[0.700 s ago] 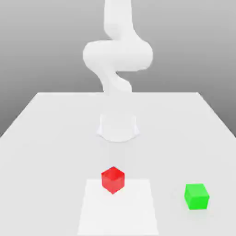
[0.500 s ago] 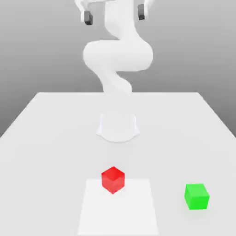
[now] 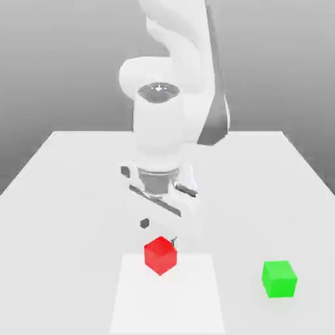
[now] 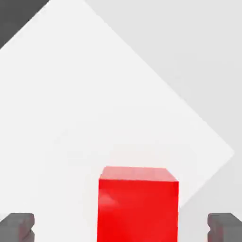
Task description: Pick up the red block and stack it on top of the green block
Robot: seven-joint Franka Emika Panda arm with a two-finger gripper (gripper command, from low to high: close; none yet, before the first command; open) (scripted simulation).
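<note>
Tool [image 3: 159, 232] hovers spread wide just above the red block [image 3: 160, 254], which sits ungrasped on the counter [image 3: 65, 196]. Green block [image 3: 280, 279] stands well apart; lifting and stacking remain undone.

- Exterior view: we face the arm from across the tabletop [image 3: 59, 196], elevated, at middle distance.
- Hand view: we look down, close above the red block [image 4: 138, 205].
- Shared: red block [image 3: 160, 254], tabletop.

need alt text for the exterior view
A white robot arm's open gripper hangs just above a small bright-red cube on a pale square patch of a white table. A small bright-green cube sits apart, toward the view's right.
</note>
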